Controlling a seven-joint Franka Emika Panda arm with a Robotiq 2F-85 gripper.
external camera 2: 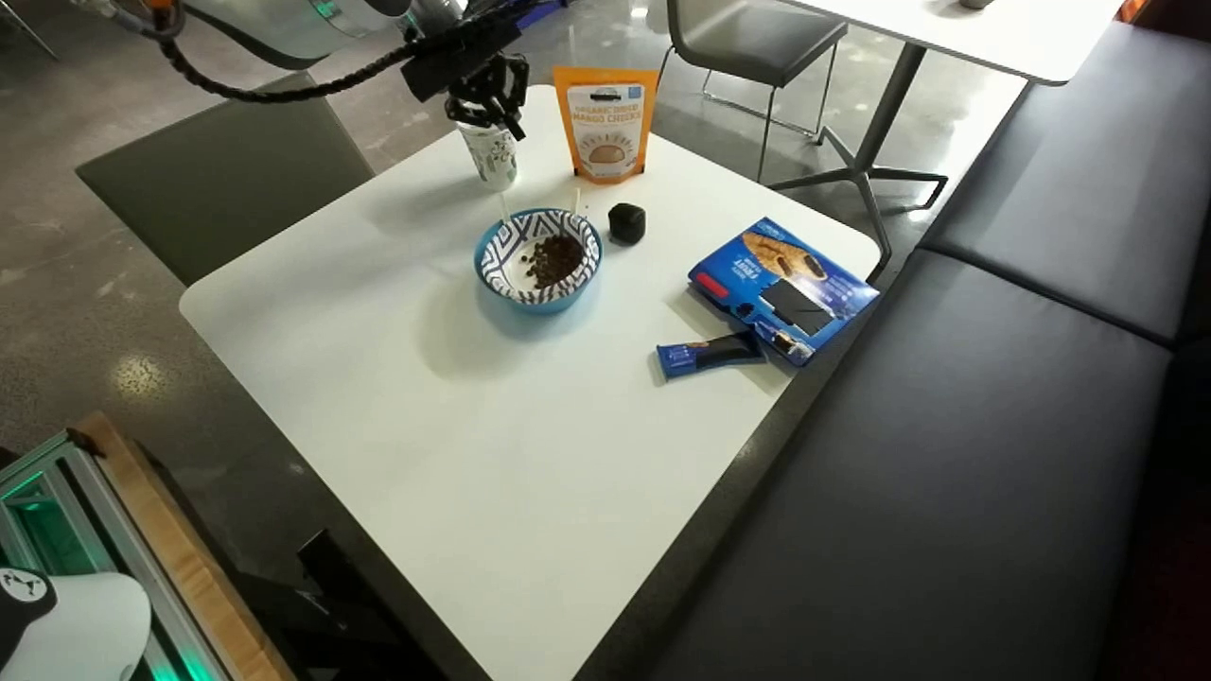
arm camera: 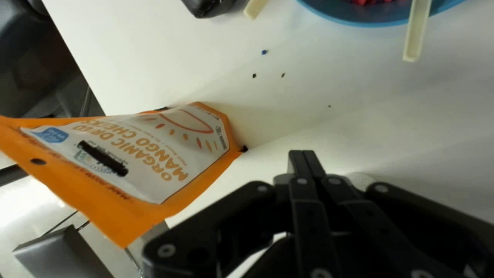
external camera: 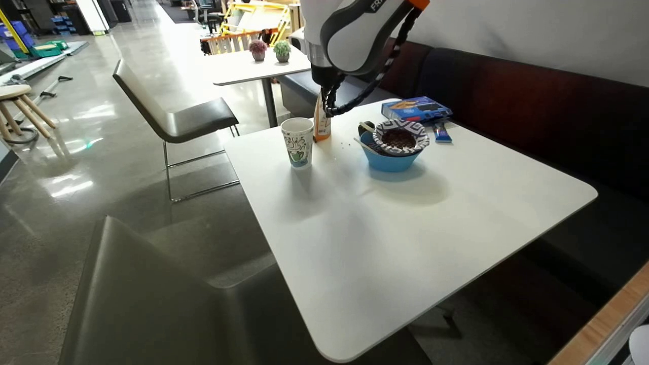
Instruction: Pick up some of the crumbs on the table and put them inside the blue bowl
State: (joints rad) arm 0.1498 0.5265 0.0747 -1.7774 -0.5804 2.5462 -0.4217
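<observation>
Crumbs [arm camera: 254,75] dot the white table [external camera: 405,243] beside a dark bench [external camera 2: 927,473], the closed hand [arm camera: 303,158] above.

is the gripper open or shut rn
Shut: in the wrist view, the gripper has its two fingertips pressed side by side, with no gap or object visible between them.

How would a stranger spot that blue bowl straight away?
Find the large white foreground table in an exterior view. In its far half, right of the paper cup, sits the blue bowl. It's round, plain light blue, holding a patterned bowl, unlike the flat, darker-blue box behind.
</observation>
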